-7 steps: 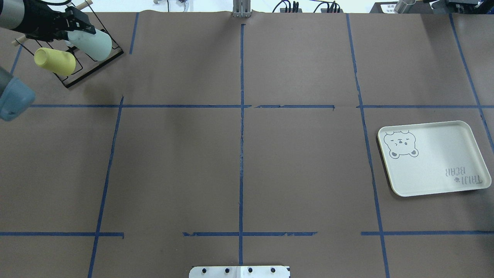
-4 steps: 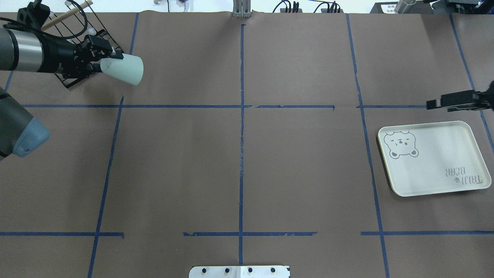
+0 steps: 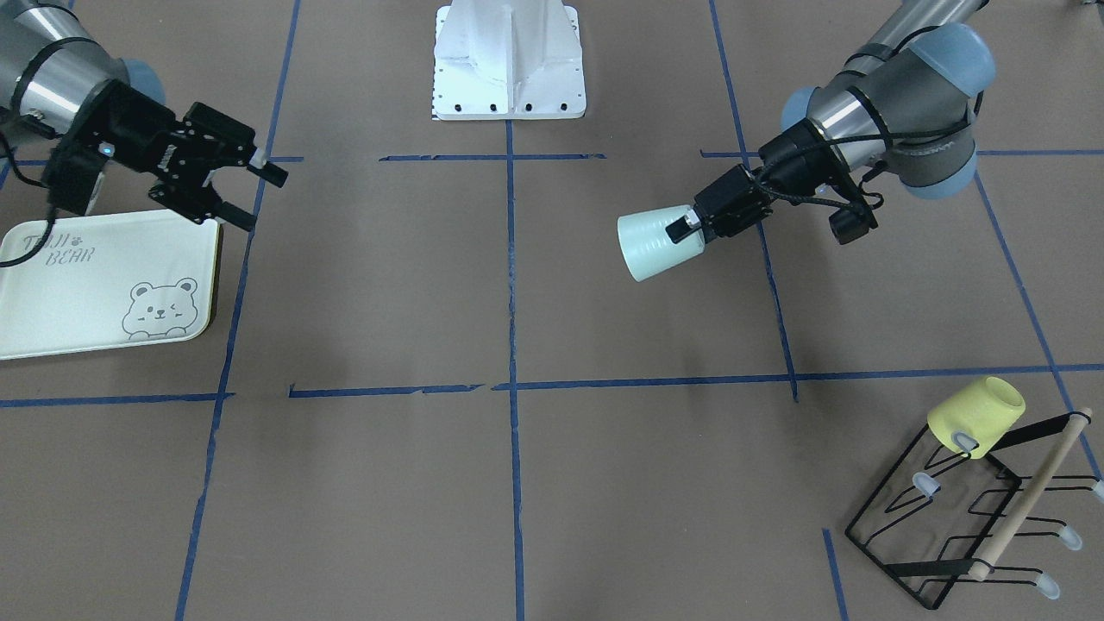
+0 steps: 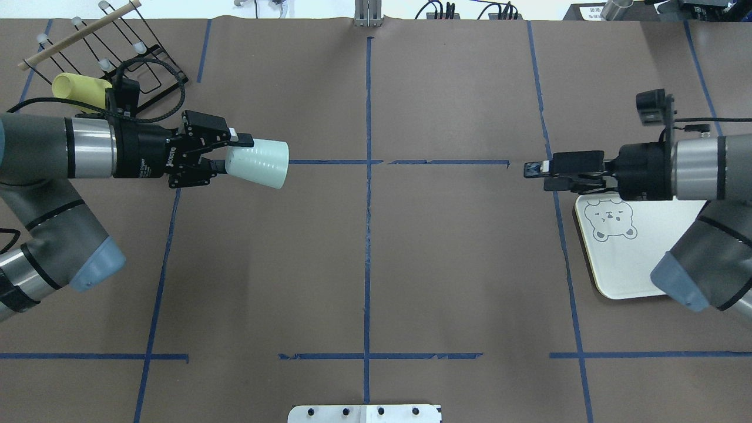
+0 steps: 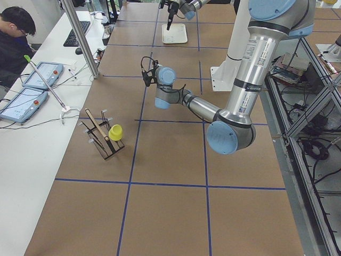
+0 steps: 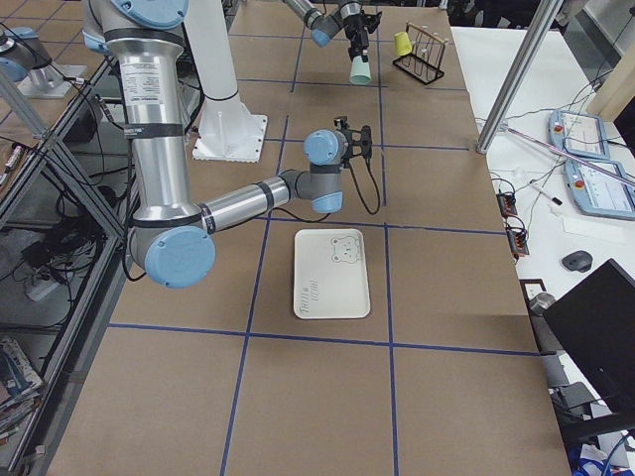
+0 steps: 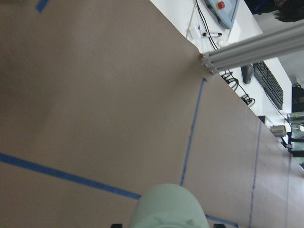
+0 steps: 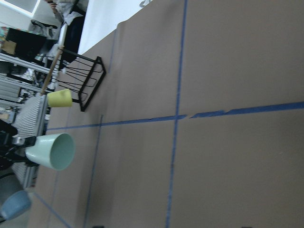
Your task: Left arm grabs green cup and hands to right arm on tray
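Pale cream-green, the tray (image 3: 52, 293) carries the only writing that reads clearly: "TAIJI BEAR" (image 3: 50, 249) in grey at one corner, with a grey bear drawing (image 3: 160, 309) at the corner diagonally across. Small white lettering on the left pincer's (image 4: 234, 154) black body is too small to read.

The tray lies flat on the tabletop (image 4: 458, 264) below and behind the right pincer (image 3: 263, 200), partly covered by that arm in the overhead view. Behind the left pincer, on the side away from the robot's base, a black wire rack (image 3: 949, 526) with a wooden dowel (image 3: 1026, 504) holds a yellow cup (image 3: 975, 417) tilted on a prong. Between the two pincers lies bare brown tabletop crossed by blue tape lines (image 4: 367, 235).

The green cup (image 4: 258, 164) is off the tabletop, its narrow closed end pinched between the left pincer's fingers. Its long axis slants well downward toward the mouth, in line with that pincer, and its wide open mouth points down and across toward the right pincer. The right pincer, well apart from the cup, has its fingers spread and holds nothing.
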Available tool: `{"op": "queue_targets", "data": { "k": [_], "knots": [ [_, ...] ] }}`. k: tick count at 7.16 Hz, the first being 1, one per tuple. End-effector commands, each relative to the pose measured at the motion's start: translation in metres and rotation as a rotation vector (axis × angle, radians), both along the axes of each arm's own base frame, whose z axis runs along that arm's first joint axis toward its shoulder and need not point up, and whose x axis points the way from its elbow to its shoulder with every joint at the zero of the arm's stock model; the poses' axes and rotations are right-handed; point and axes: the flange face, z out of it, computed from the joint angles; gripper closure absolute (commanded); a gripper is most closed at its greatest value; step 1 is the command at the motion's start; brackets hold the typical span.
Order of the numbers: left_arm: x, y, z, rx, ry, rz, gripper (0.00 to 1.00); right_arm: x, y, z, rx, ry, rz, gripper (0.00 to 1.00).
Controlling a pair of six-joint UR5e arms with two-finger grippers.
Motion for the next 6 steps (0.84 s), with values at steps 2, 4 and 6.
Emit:
{"op": "queue_targets", "data": {
  "k": [2,4,6],
  "knots": [
    [0.024,0.026,-0.045,-0.004,0.192,0.076,0.85,-0.064,0.061,-0.060,-0.023,-0.394,-0.058,0.00],
    [0.031,0.058,-0.053,0.004,0.380,0.102,0.85,-0.093,0.082,-0.088,-0.051,-0.514,-0.059,0.00],
    [0.057,0.094,-0.049,0.008,0.499,0.123,0.85,-0.104,0.076,-0.106,-0.089,-0.551,-0.082,0.00]
  ]
}}
